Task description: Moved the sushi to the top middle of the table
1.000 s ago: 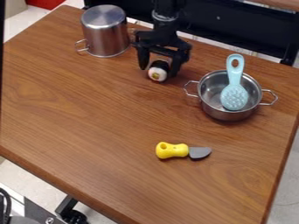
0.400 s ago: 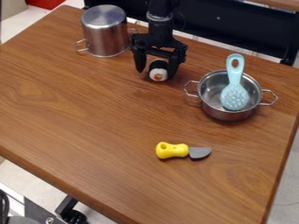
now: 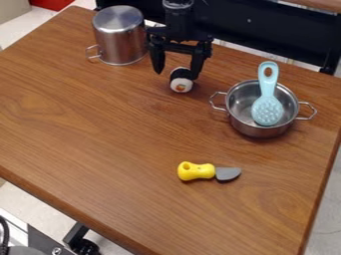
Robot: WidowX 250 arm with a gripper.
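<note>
my tool [image 3: 176, 74] has lifted a little, its fingers apart, while the sushi [image 3: 181, 85] stays at the far middle of the tabletop [image 3: 120, 129]; i judge it placed (just a clean retreat left).

From where I'm standing, the gripper [image 3: 176, 75] has gone up. A second ago its fingers came down on either side of the sushi [image 3: 180, 85]; now their tips are higher, and more of the roll's dark wrap shows between them. On the way the gripper also slid a touch toward the tall pot [image 3: 120, 37] and swung round a little, so it faces me squarer. The sushi didn't go up with it. It has only turned slightly: its dark body slanted off to the right at first, and now sits more directly behind the pale round end.
</note>
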